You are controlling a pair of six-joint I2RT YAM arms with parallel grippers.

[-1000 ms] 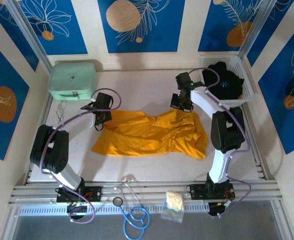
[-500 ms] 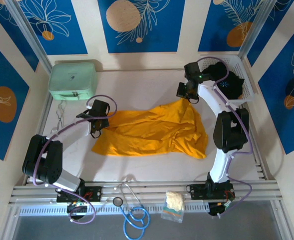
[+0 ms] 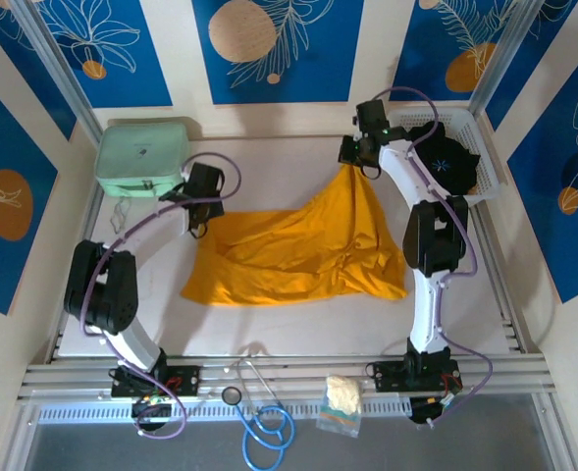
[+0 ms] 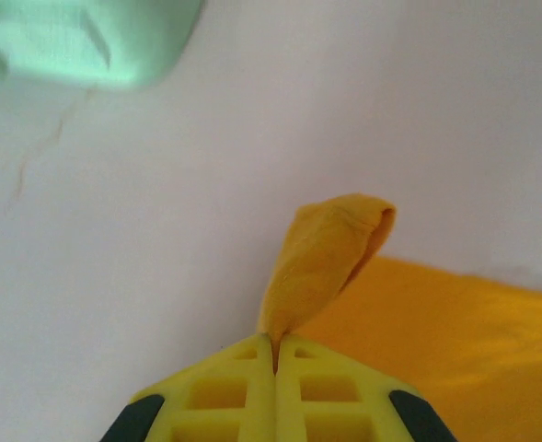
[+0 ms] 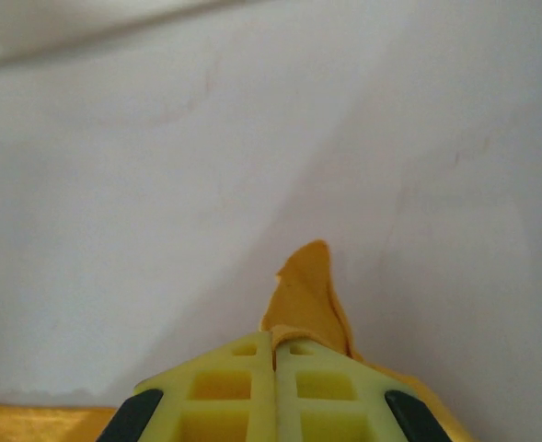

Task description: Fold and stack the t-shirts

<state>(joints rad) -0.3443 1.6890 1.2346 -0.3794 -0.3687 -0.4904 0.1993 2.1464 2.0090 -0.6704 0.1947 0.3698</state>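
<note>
The orange-yellow t-shirt [image 3: 298,250] lies spread and crumpled mid-table. My left gripper [image 3: 198,211] pinches its far left corner; in the left wrist view the yellow jaws are shut on a fold of orange cloth [image 4: 324,262] at the left gripper [image 4: 276,348]. My right gripper [image 3: 357,165] holds the far right corner up near the back, stretching the cloth into a peak; the right gripper [image 5: 273,348] is shut on a cloth tip [image 5: 305,295]. The black t-shirt [image 3: 444,162] with a light-blue starburst sits in the white basket [image 3: 490,182] at the back right.
A mint-green case [image 3: 143,157] stands at the back left, close to my left gripper, and shows as a green case [image 4: 77,41] in the left wrist view. A blue stethoscope [image 3: 261,424] and a pale-yellow packet [image 3: 341,397] lie on the near rail.
Both grippers have moved toward the back of the table with the orange shirt's corners. The right one went furthest, pulling the cloth into a tall peak; the shirt now spreads wider.
</note>
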